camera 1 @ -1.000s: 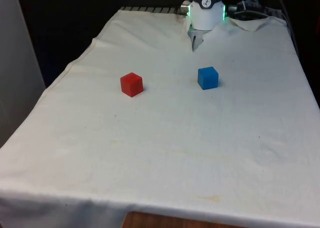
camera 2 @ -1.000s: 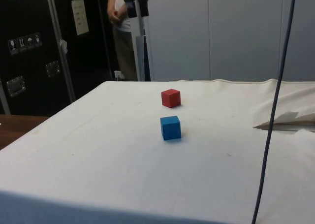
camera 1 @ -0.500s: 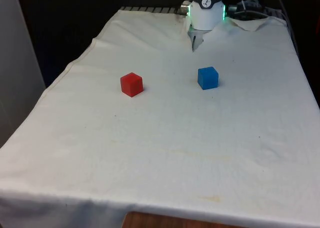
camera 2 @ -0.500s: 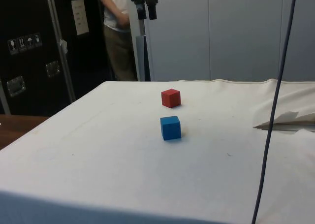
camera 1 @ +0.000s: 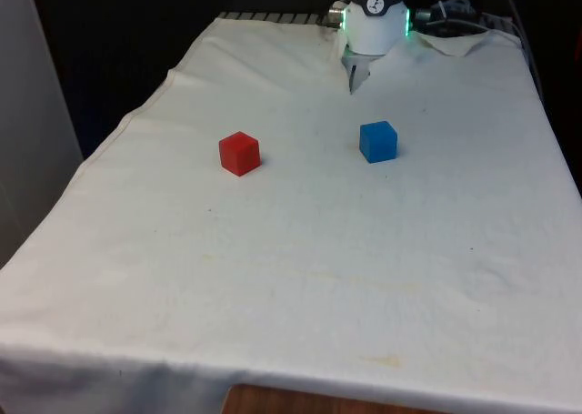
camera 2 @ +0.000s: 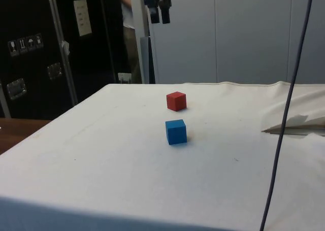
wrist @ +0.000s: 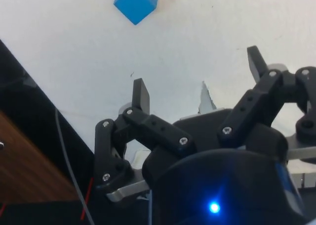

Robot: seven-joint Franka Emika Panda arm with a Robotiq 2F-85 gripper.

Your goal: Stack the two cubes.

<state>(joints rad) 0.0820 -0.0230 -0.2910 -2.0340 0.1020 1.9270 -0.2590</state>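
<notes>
two cubes, red cube and blue cube, sit apart; gripper apparently spread, high above.

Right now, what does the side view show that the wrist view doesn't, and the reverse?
Side view: the red cube resting apart from the blue one, the gripper hanging high above the table, and a person behind it. Wrist view: the open fingers with nothing between them, and the table's edge. Both: the blue cube on the white cloth.
</notes>
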